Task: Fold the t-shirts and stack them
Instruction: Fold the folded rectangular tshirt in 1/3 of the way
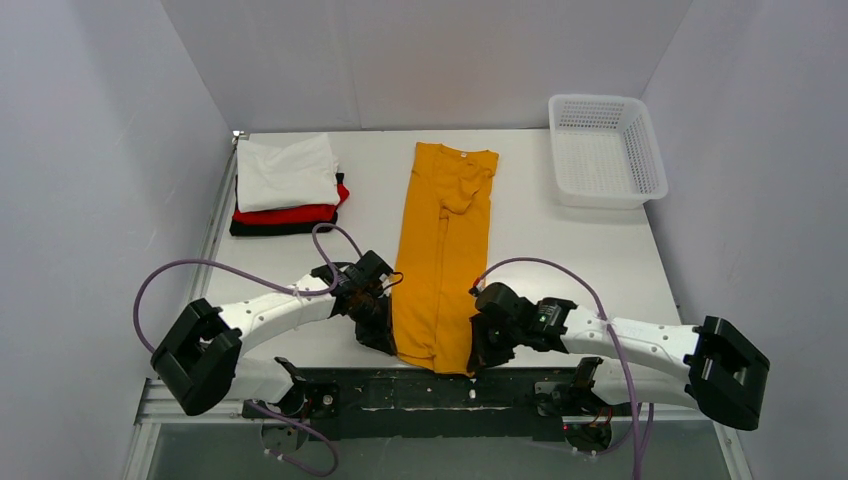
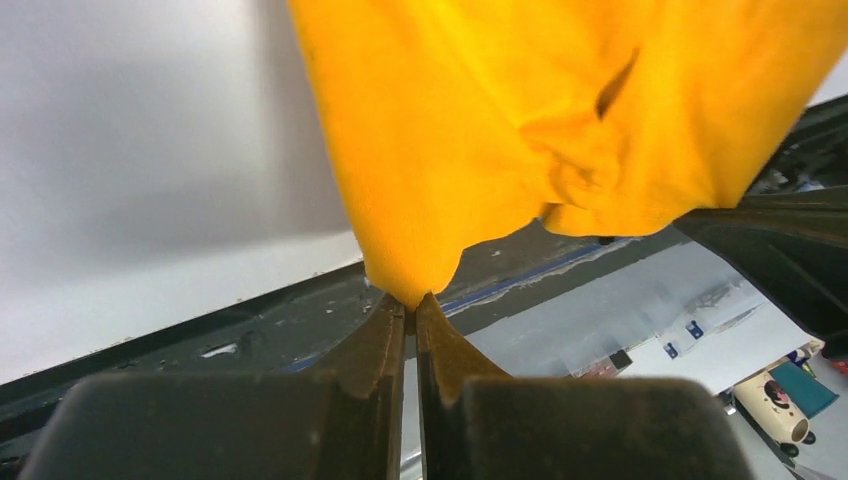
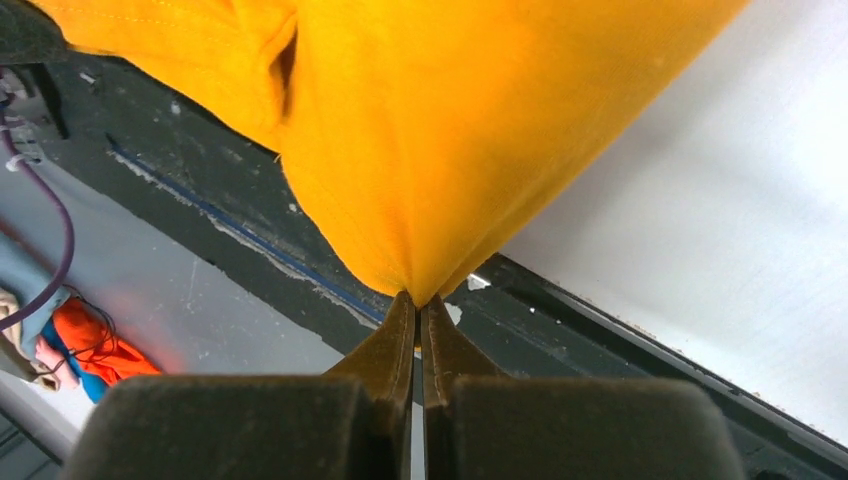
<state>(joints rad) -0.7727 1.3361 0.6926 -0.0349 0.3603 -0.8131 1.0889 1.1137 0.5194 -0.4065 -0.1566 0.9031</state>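
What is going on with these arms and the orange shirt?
Both arms are midway through folding the mustard-orange t-shirt, which lies as a long narrow strip down the middle of the table. The left fingers and the right fingers are each shut on a near hem corner at the front edge. A stack of folded white, red and black shirts sits far left, and the white basket far right.

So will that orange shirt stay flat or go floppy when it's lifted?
Probably floppy: the orange shirt bunches into points where the left gripper and right gripper pinch it. Likely light too: tiny pinches hold it. It may wrinkle; creases show across it.
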